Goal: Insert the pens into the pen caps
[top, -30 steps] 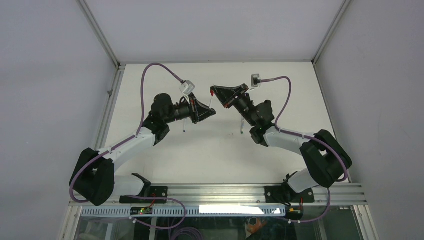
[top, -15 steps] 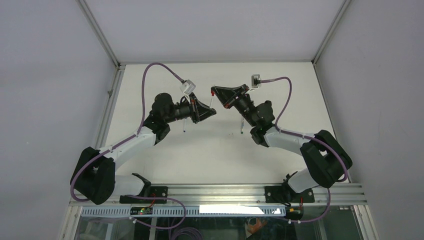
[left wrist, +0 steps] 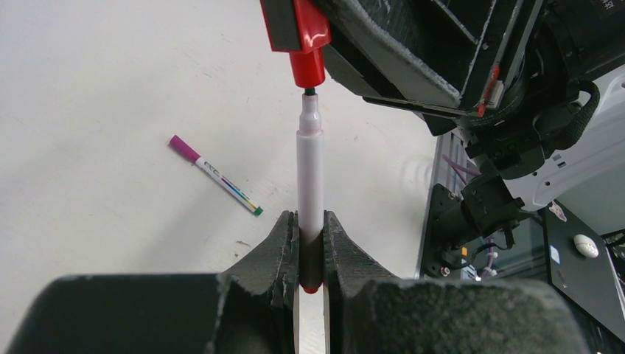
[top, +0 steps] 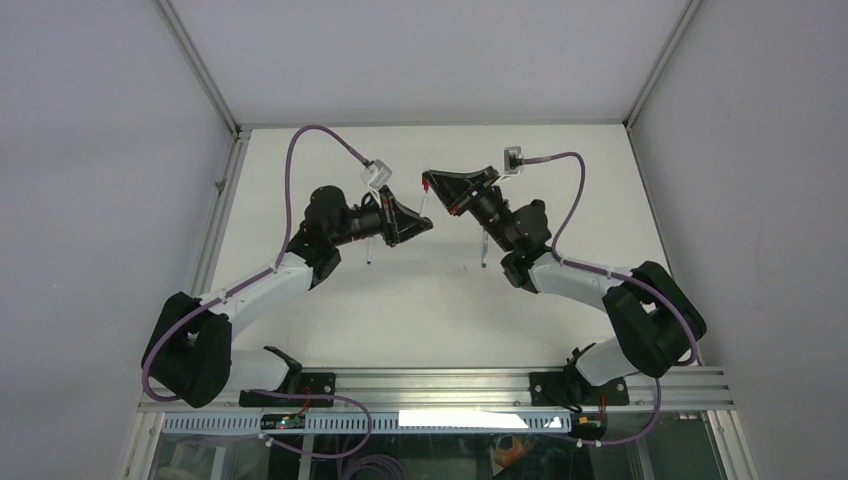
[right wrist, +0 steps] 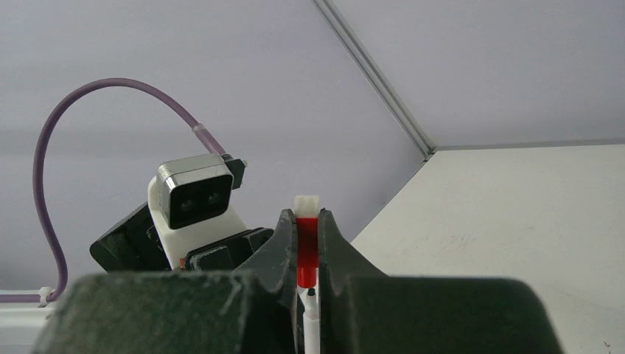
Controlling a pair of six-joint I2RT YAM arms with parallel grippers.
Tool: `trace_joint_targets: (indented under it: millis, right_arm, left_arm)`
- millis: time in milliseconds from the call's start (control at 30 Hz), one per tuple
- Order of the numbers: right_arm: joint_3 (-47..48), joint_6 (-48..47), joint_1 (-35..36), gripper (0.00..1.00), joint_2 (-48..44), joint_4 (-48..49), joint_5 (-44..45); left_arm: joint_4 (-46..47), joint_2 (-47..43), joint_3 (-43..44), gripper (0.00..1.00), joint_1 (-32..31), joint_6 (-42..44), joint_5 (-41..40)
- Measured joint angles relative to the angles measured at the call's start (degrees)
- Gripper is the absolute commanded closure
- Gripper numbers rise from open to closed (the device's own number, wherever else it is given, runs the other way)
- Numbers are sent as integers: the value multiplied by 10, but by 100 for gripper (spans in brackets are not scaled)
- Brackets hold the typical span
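Note:
My left gripper [top: 420,222] is shut on the lower end of a white pen [left wrist: 310,177], which stands upright in the left wrist view between the fingers [left wrist: 284,243]. My right gripper [top: 430,184] is shut on the red cap [right wrist: 306,247], holding it just above the pen. The pen's dark tip [left wrist: 309,91] sits right at the open mouth of the red cap [left wrist: 306,66], lined up with it. In the right wrist view the pen [right wrist: 310,324] rises from below to the cap. Both grippers meet above the table's middle.
A pen with a magenta cap [left wrist: 214,175] and green end lies on the white table left of the held pen in the left wrist view. The top view shows thin pens on the table under each wrist [top: 369,250] [top: 484,250]. Grey walls enclose the table.
Almost nothing differs; both grippers hold their places with the pen tip at the cap's mouth.

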Motion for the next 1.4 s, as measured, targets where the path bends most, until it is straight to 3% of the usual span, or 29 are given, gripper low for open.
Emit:
trace_joint_targets:
  millis: [1400]
  right_arm:
    - [-19, 2, 9, 100, -19, -6, 3]
  left_arm:
    - [-24, -10, 0, 100, -3, 26, -4]
